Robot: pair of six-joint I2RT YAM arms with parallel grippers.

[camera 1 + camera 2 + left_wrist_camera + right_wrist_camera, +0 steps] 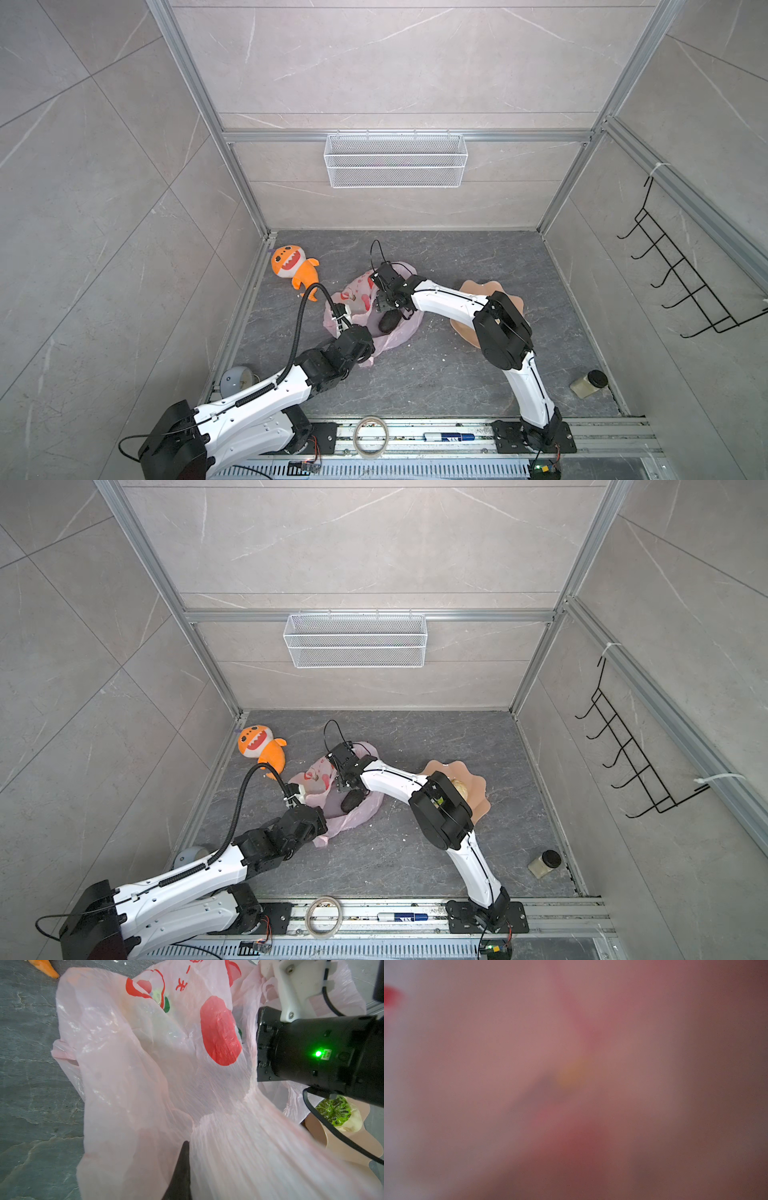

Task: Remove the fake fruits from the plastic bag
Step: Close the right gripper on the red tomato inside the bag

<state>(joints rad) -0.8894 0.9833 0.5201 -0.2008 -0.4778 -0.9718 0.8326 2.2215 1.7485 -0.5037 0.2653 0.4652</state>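
Left of the desk's (436,374) middle, my left gripper (341,313) is clenched on the near rim of the pink plastic bag (395,338). The left wrist view shows the film pleated tight toward the fingers (182,1167).

My right gripper (384,307) reaches down into the bag mouth from the right. Its jaws are hidden by the wrist and the film, and the right wrist view is just pink blur, so I can't tell if it grips anything.

A dark avocado (390,322) lies inside the bag, right under that gripper. A green bumpy ball (332,1109) and a cream lumpy piece (461,787) already sit in the peach scalloped bowl (478,286), just right of the bag.

Step in hand, my guess, is fishing out the avocado. To do it well:
- Keep the left pull taut so the mouth stays open.
- Close on fruit only, never film.
- Lift straight up before swinging to the bowl, or the bag drags along.

The desk is dark slate-look with pale crumbs on it.
- An orange plush shark (291,266) lies near the far left corner.
- A black-lidded jar (588,384) sits by the right edge, towards the front.
- A tape roll (370,436) and a marker (449,437) lie on the front rail.

The walls are grey marble-look tile in aluminium framing. A white mesh basket (395,160) hangs on the back wall and a black wire hook rack (685,270) on the right one.
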